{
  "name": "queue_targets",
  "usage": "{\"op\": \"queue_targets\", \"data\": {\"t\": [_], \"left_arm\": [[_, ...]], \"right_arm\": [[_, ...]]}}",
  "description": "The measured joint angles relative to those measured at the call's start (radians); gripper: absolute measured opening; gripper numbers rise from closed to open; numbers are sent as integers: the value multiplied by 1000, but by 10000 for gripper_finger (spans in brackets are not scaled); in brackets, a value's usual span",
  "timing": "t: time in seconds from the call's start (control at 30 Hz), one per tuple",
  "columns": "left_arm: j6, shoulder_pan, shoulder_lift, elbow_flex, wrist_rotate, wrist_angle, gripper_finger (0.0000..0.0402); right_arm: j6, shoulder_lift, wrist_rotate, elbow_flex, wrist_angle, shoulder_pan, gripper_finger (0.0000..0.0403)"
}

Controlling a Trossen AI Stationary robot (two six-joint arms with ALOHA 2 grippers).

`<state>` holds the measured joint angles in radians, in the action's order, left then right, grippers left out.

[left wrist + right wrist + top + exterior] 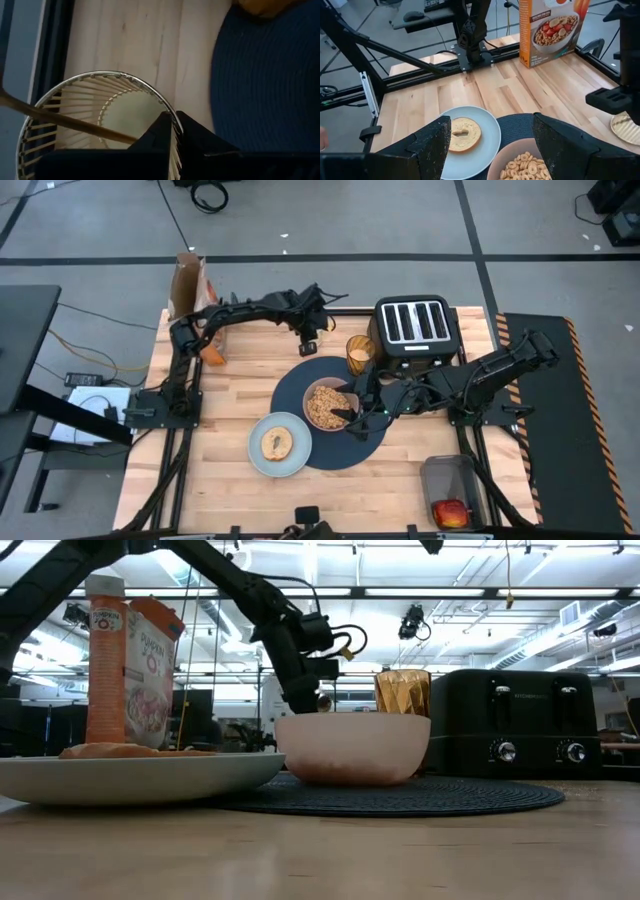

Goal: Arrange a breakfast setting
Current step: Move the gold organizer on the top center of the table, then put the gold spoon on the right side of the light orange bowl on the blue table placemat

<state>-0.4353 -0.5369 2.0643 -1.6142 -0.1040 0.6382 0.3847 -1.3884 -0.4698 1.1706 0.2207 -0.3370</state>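
High view: the mat lies at frame centre as the base of the setting, with the bowl of cereal on it, and the plate carrying the bagel overlaps its lower-left edge, so food sits within reach of one seat. The tumbler stands at the mat's upper-right rim, beside the toaster. The left gripper is at the mat's upper edge; the right gripper hangs low over the bowl's right side. The apple lies in a tray at lower right, judged not yet set out. The cereal box stands at upper left, clear of the setting. Low view: the bowl sits centre on the mat, tumbler behind it, the left arm coming down behind the bowl; the box at left reads "PUMPKIN", smaller print illegible; the toaster's lettering is too small to read. Left wrist view: the left gripper's jaws are pinched on the rim of the glass, one finger inside; a spoon leans in the glass, which stands on bare wood beside the mat, judged being placed at its edge. Right wrist view: the right gripper stands with jaws wide apart and empty above bowl and plate; the box shows cereal artwork, wording unreadable.
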Motion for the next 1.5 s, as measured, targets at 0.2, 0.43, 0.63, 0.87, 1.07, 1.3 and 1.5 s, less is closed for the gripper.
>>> {"op": "queue_targets", "data": {"t": [0.2, 0.43, 0.63, 0.87, 1.07, 1.3, 1.5], "left_arm": [[9, 0, 5, 0, 6, -25, 65], [19, -7, -36, 0, 6, 1, 87], [56, -92, -169, -1, -102, -50, 92], [213, -215, -166, 76, -304, -262, 157], [238, -208, -166, 273, -344, -571, 257], [217, -182, -166, 387, -240, -777, 310], [208, -176, -162, 429, -234, -892, 302]], "right_arm": [[-2, 0, -3, 0, 4, 1, 284], [-3, 0, -3, 0, -2, 5, 284], [-21, 0, -3, 0, 3, 7, 284], [-21, 0, -3, 0, 24, 7, 284], [-28, 0, -2, 0, 23, 6, 284], [-29, 0, -5, 0, 19, 13, 284], [-21, 0, -6, 0, 11, 13, 284]]}}
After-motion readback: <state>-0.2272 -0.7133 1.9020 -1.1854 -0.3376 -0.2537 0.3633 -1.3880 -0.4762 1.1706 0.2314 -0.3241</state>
